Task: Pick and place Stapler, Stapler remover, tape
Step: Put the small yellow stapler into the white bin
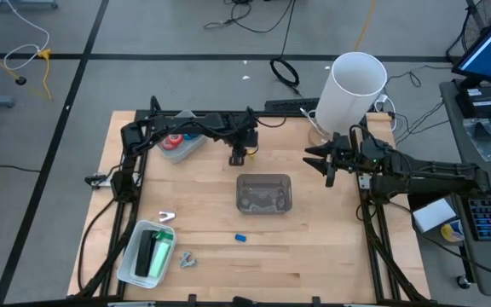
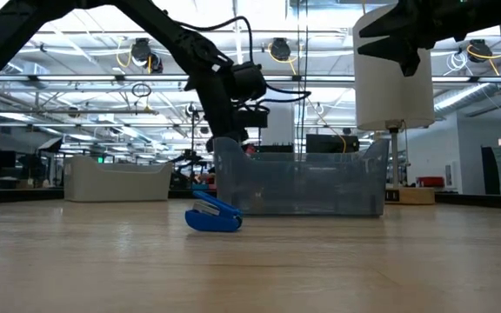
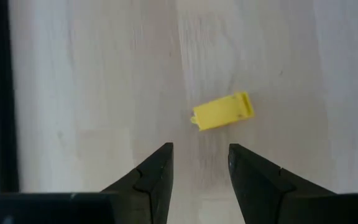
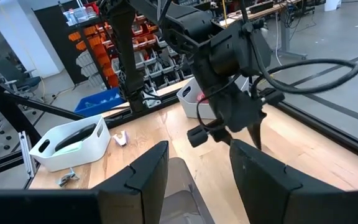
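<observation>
My left gripper (image 3: 201, 155) is open and hovers above a small yellow clip-like item (image 3: 222, 112) that lies flat on the table, touching nothing. In the high view the left gripper (image 1: 239, 153) is just beyond a clear bin (image 1: 263, 193). Behind it, a white tub (image 1: 181, 147) holds red tape rolls (image 1: 175, 141). A small blue stapler (image 2: 213, 216) lies on the table near the bin's near side (image 1: 240, 238). A black and green stapler (image 1: 149, 251) lies in a white tray (image 1: 131, 264). My right gripper (image 1: 326, 162) is open, raised right of the bin.
A tall white cylinder (image 1: 354, 89) stands at the far right of the table. Two small metal removers (image 1: 167, 217) (image 1: 186, 258) lie near the white tray. A keyboard and monitor sit off the table's right edge. Bare wood shows along the near edge.
</observation>
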Available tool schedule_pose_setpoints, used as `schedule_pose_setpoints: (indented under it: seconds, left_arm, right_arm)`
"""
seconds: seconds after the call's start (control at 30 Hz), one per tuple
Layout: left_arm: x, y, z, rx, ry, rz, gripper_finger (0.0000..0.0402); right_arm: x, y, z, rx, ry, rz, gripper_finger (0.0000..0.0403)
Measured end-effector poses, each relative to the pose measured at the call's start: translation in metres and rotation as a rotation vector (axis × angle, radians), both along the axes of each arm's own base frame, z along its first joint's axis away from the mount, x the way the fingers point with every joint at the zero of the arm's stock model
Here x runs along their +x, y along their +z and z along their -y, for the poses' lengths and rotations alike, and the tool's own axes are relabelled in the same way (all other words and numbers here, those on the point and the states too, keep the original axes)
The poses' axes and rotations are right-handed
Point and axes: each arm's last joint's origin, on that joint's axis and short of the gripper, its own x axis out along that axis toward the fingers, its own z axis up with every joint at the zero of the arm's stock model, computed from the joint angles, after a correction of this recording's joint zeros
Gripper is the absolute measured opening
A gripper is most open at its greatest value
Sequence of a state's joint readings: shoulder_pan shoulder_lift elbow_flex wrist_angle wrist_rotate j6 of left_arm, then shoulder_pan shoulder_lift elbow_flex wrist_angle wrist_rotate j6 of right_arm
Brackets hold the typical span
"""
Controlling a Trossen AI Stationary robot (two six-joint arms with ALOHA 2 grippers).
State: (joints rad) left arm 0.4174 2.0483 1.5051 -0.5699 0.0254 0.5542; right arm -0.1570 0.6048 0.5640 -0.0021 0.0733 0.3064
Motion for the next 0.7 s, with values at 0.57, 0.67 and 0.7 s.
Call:
schedule_pose_setpoints:
  seconds: [0.57, 0.67, 0.7]
  left_arm:
    - [0.012, 0.0, 0.013, 0.128, -0.357, 0.022, 0.0154]
    - [0.012, -0.004, 0.014, 0.132, -0.381, 0.008, 0.0154]
    - [0.012, -0.005, 0.014, 0.126, -0.383, 0.002, 0.0154]
  right_arm:
    - [0.0, 0.0, 0.0, 0.01, -0.005, 0.007, 0.0167]
    - [0.0, 0.0, 0.0, 0.022, -0.007, 0.008, 0.0167]
    - [0.0, 0.0, 0.0, 0.025, -0.008, 0.009, 0.0167]
